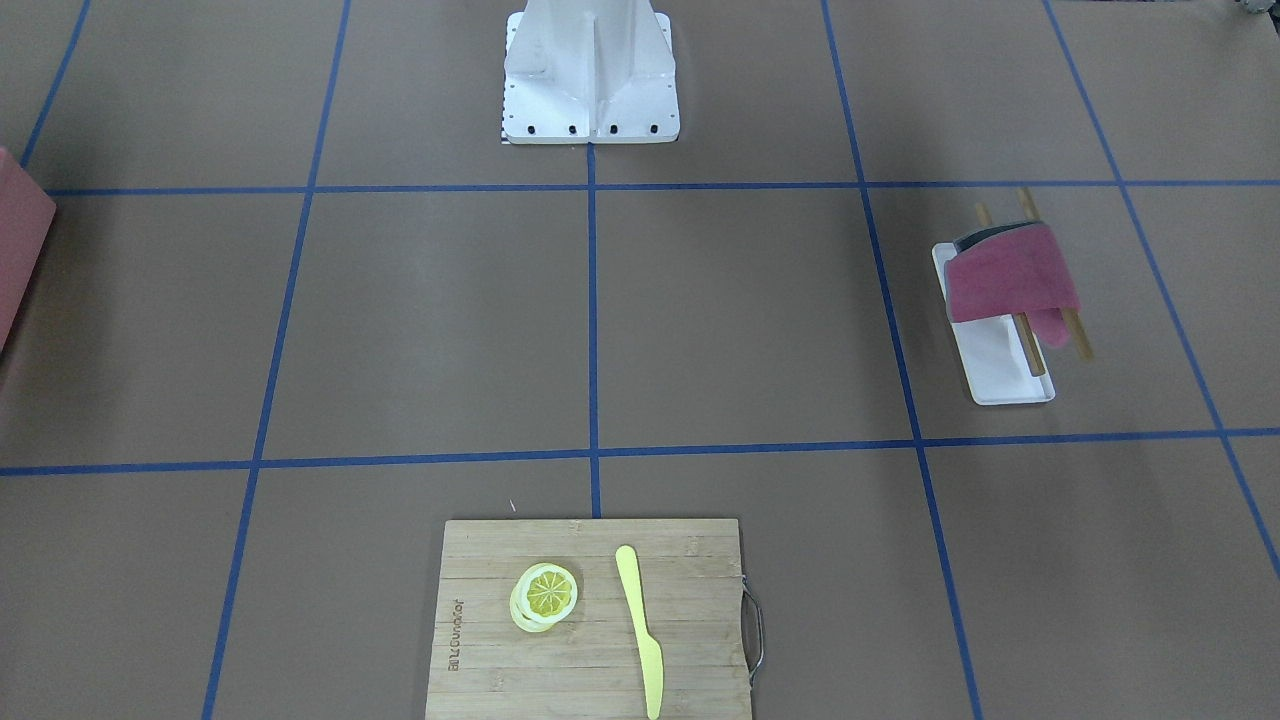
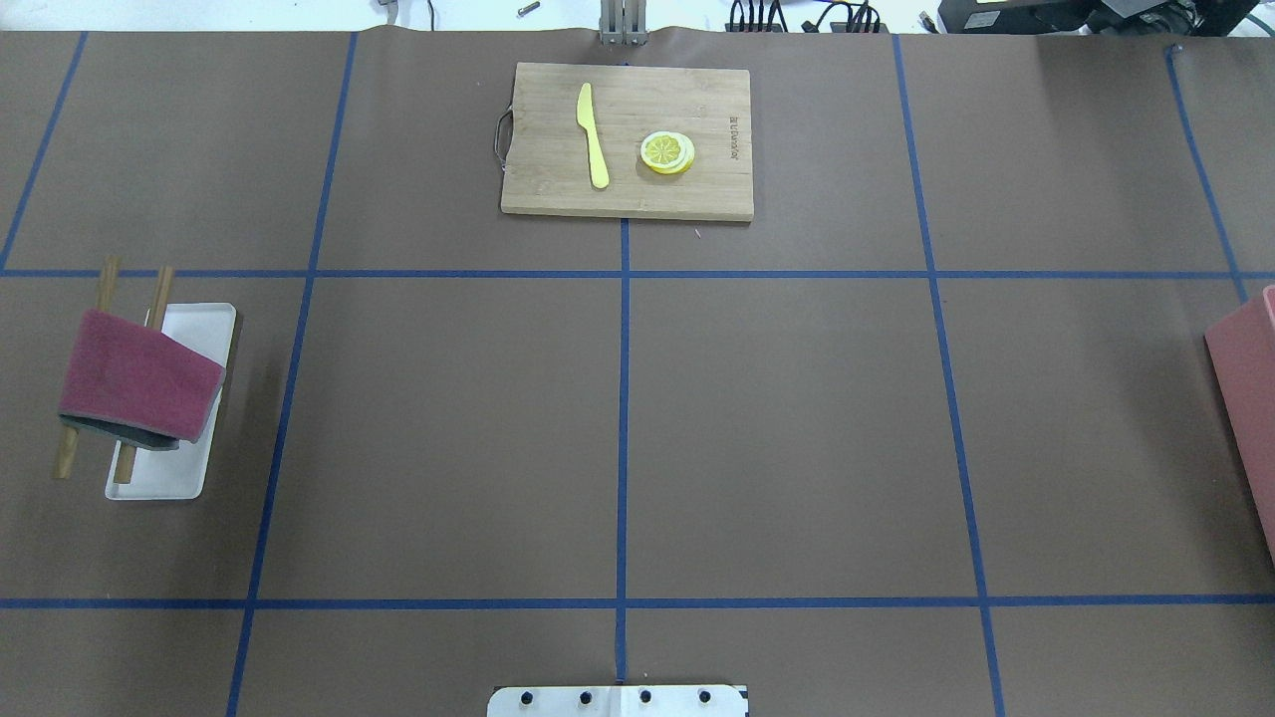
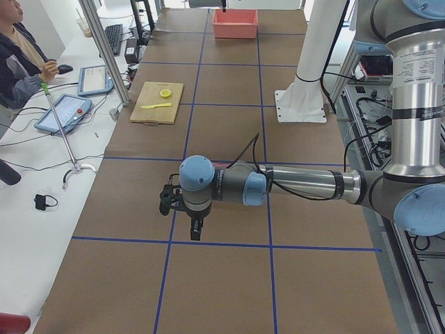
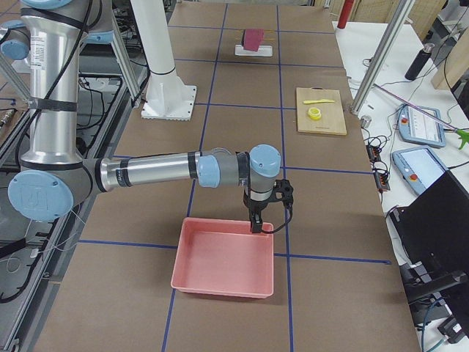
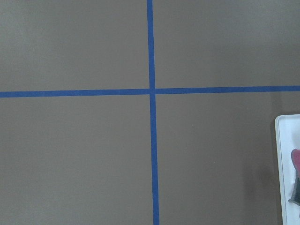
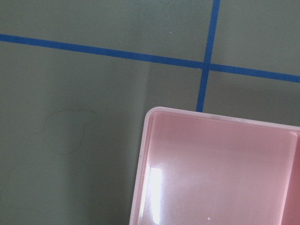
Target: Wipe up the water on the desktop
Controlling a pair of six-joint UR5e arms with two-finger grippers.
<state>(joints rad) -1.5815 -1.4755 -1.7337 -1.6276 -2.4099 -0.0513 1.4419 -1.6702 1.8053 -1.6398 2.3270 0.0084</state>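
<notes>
Inventory, largest first.

- Surface (image 2: 797, 418): brown with blue tape lines, the thing I am to wipe.
- Left arm (image 3: 292, 184): it is raised near the left edge. I cannot tell how the left jaws stand.
- Right arm (image 4: 154, 170): its right jaws are above the pink bin (image 4: 223, 257) at the right edge, and I cannot tell their state either.
- Cutting board (image 2: 628, 139): far edge, to be avoided.
- White tray (image 2: 199, 324): left edge.
- Red cloth (image 2: 134, 376): draped over two rods above the tray. I judge it best to pinch the top fold and lift straight up.
- Faint outline (image 6: 61, 131): just beside the bin's corner, possibly the water.
</notes>
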